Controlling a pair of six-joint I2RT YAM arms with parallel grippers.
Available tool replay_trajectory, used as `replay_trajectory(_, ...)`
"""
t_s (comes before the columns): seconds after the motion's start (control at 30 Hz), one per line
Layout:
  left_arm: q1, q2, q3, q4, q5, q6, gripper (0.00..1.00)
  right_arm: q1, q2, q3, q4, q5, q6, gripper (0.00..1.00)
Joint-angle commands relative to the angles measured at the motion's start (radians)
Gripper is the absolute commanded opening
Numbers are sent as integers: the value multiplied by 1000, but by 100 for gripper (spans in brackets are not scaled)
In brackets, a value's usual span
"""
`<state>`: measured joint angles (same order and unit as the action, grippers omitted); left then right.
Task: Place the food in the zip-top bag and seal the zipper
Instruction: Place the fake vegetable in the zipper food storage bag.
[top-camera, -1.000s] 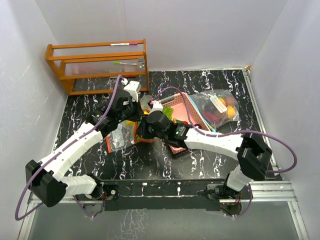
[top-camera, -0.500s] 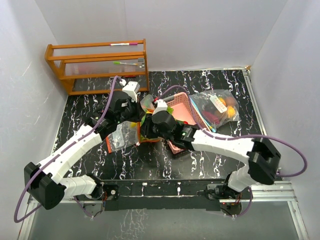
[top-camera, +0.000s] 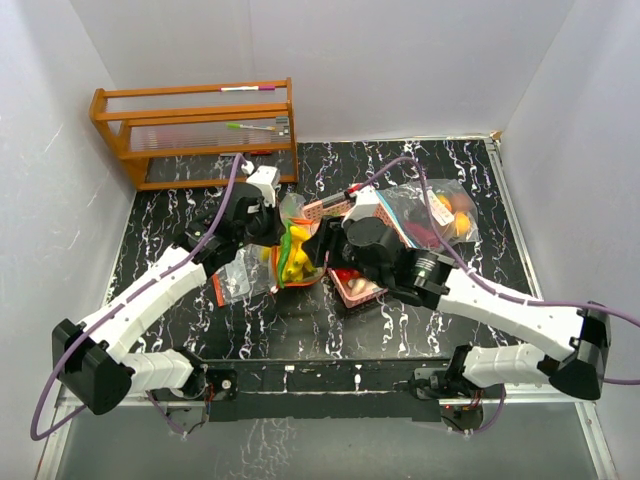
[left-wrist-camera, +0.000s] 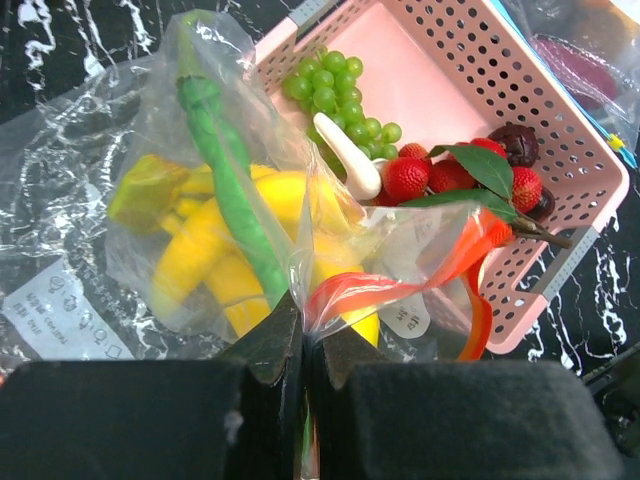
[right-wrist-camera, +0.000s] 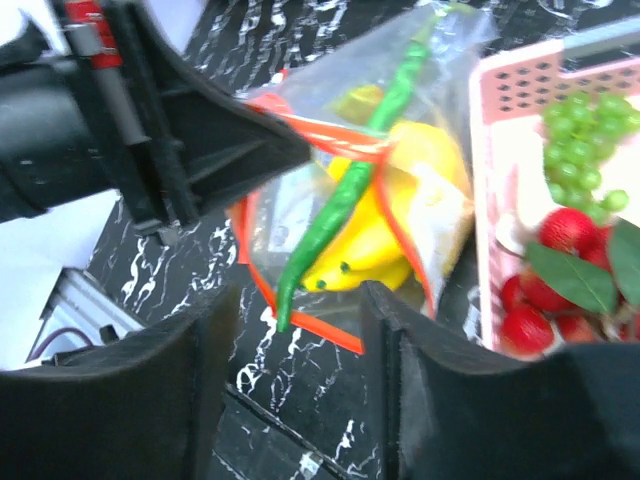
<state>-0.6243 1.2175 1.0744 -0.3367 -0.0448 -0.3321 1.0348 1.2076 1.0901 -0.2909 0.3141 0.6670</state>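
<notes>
Your left arm (top-camera: 150, 295) reaches from its base at the near edge of the table (top-camera: 170, 215) toward the middle, and the left gripper (left-wrist-camera: 303, 335) is pinched tight on the rim of the zip-top bag (left-wrist-camera: 160, 110). Your right arm (top-camera: 500, 305) angles in high from the near right corner. The right gripper (right-wrist-camera: 300, 300) has its fingers parted with nothing between them.

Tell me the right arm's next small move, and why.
Probably swing the right gripper over to the pink tray and take the strawberries. Its jaws stand open and empty, the left gripper pinches the rim of the zip-top bag, the banana lies inside, and grapes lie in the tray.
</notes>
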Motion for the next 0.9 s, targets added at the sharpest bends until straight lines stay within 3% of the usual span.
replay_trajectory(0.0, -3, -23, 90, -53, -66, 28, 0, -18, -78, 13, -151, 149, -35, 59)
replay_trajectory(0.1, -3, -19, 134, -75, -114, 45, 0, -82, -66, 40, -263, 151, -31, 95)
replay_trajectory(0.13, -3, -13, 147, -83, -131, 51, 0, -110, -57, 48, -302, 147, -26, 100)
replay_trajectory(0.33, -2, -9, 194, -125, -251, 94, 0, -301, 31, 59, -378, 10, -53, 99)
replay_trajectory(0.53, -2, -8, 205, -152, -308, 119, 0, -325, 131, 76, -404, -50, -96, 99)
replay_trajectory(0.63, 0, -8, 200, -148, -311, 120, 0, -325, 168, 80, -413, -95, -107, 92)
replay_trajectory(0.73, 0, -4, 203, -144, -307, 120, 0, -325, 196, 74, -400, -132, -115, 79)
replay_trajectory(0.8, 1, -4, 203, -141, -304, 120, 0, -328, 215, 73, -402, -121, -112, 64)
replay_trajectory(0.87, 1, -4, 202, -139, -299, 119, 0, -332, 225, 72, -406, -103, -107, 38)
